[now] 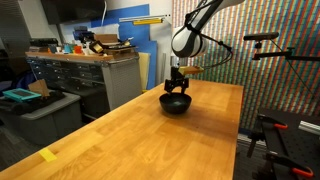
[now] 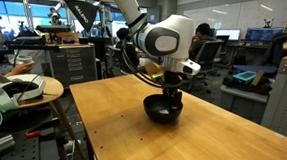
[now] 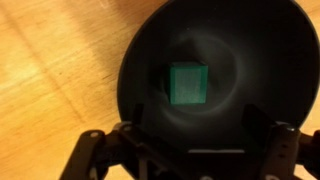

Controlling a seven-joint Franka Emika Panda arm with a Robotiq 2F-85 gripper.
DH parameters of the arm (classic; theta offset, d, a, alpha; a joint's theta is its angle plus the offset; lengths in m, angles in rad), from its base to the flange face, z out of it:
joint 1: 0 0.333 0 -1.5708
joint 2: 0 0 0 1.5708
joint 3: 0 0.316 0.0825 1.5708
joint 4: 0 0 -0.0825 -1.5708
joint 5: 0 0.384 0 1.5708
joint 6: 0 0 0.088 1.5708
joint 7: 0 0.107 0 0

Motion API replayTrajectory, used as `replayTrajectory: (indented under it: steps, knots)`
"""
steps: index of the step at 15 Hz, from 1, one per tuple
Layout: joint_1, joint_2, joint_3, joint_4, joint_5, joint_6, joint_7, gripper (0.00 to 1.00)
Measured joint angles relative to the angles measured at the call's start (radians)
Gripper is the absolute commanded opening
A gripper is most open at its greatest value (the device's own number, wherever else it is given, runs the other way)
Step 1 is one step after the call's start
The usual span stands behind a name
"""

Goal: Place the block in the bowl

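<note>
The green block [image 3: 187,84] lies flat on the bottom of the black bowl [image 3: 262,50], free of the fingers. The bowl stands on the wooden table in both exterior views [image 1: 176,104] [image 2: 163,112]. My gripper [image 3: 195,135] hangs straight above the bowl with its two dark fingers spread wide apart and nothing between them. In both exterior views the gripper [image 1: 177,86] [image 2: 171,92] sits just over the bowl's rim. The block is hidden inside the bowl in the first exterior view.
A flat yellow tape piece [image 1: 48,155] lies near the table's front corner. Cabinets with clutter [image 1: 85,62] stand beside the table. A black stand [image 1: 268,60] rises at its far side. A side cart stands next to the table.
</note>
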Motion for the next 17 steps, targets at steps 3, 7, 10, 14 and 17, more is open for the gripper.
replayTrajectory:
  steps: [3,7,10,14,17]
  knots:
    - [0.000,-0.020,0.002,0.003,0.000,0.000,0.000,1.00]
    - [0.000,-0.062,0.007,0.000,0.000,-0.003,0.000,1.00]
    - [0.000,-0.104,0.019,-0.016,0.000,-0.006,-0.006,1.00]
    - [0.000,-0.165,0.038,-0.051,0.006,-0.014,-0.021,1.00]
    - [0.000,-0.177,0.038,-0.062,0.007,-0.019,-0.025,1.00]
